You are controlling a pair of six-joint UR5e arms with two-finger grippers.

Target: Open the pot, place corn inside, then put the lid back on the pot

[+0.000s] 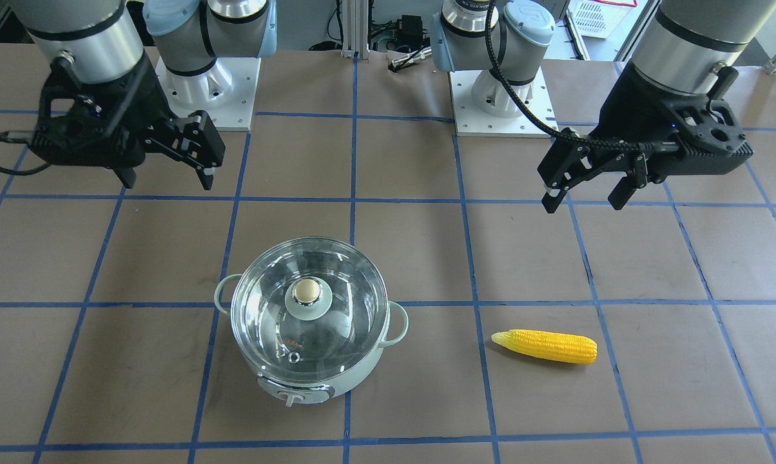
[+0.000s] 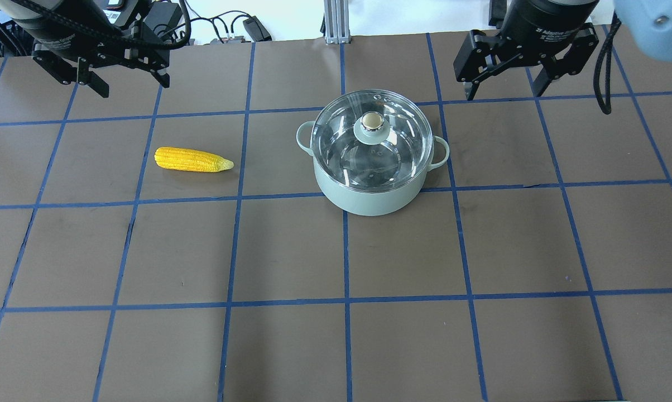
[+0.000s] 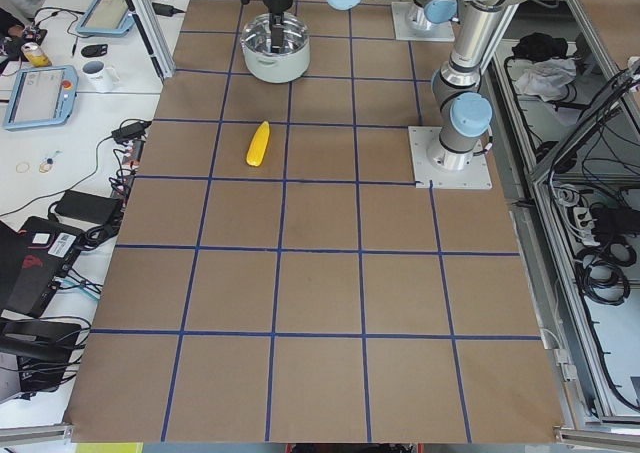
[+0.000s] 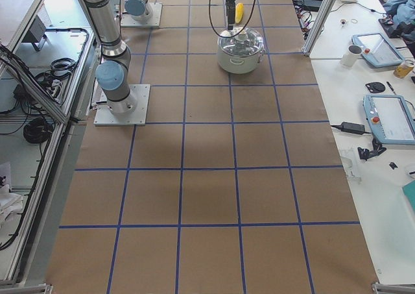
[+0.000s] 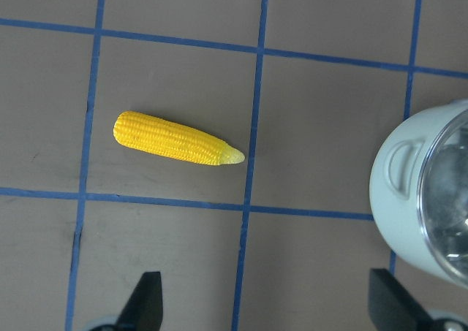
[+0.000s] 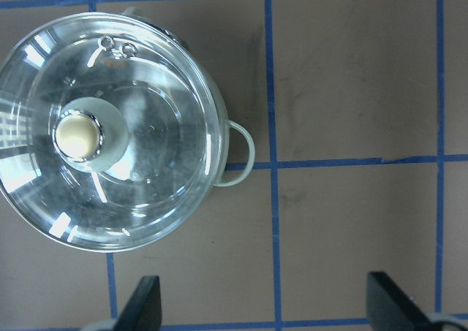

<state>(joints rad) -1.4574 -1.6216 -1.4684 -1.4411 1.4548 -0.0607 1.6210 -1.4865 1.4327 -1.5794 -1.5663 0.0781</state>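
The mint-green pot stands mid-table with the clear glass lid closed on it, its beige knob upright. The yellow corn lies flat on the table to the pot's left, pointed tip toward the pot. My left gripper hovers open and empty behind the corn; its wrist view shows the corn and the pot's side. My right gripper hovers open and empty behind and to the right of the pot; its wrist view shows the lid ahead on the left.
The table is brown with a blue tape grid. The two arm bases stand on white plates at the robot's side. Cables and a metal post sit beyond the far edge. Side benches hold tablets and a mug.
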